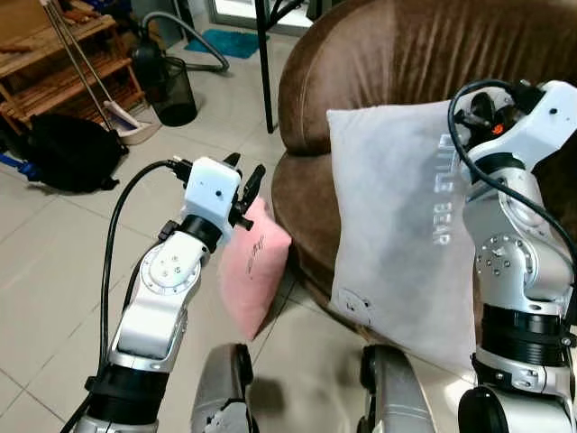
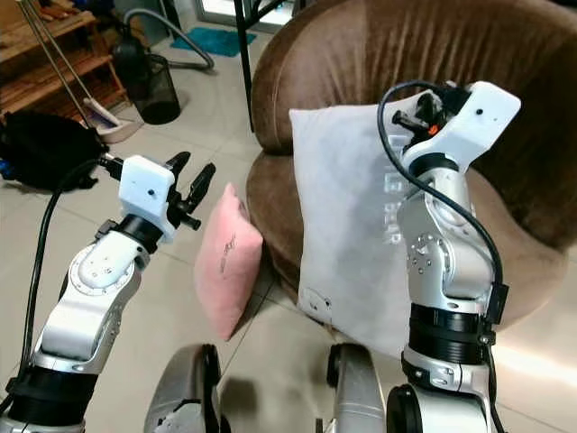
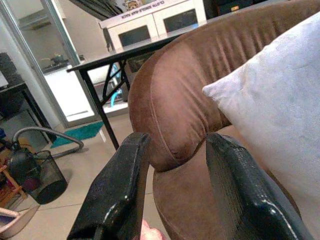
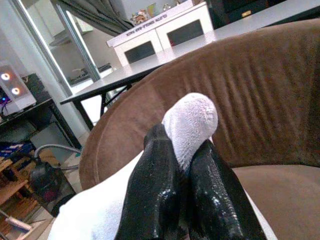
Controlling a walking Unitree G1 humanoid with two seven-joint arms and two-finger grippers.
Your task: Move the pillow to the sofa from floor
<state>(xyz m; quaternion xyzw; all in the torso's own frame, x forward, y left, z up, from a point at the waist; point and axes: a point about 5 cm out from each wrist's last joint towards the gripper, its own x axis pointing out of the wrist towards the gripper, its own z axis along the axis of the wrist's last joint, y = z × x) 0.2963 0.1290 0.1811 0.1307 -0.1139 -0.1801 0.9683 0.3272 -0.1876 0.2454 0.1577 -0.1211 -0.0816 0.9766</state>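
Right gripper point(image 4: 182, 165) is clamped on the white pillow point(image 1: 401, 225) corner, hanging against the sofa point(image 1: 406, 54), not seated yet. Left gripper point(image 1: 246, 180) hovers with jaws apart over the pink pillow point(image 1: 252, 266), which sits on the floor.

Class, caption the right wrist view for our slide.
Right gripper pinches a white pillow's corner before the brown sofa.

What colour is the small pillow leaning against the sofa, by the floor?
Pink, with a small dark marking on its face; the pillow shows best in the right eye view.
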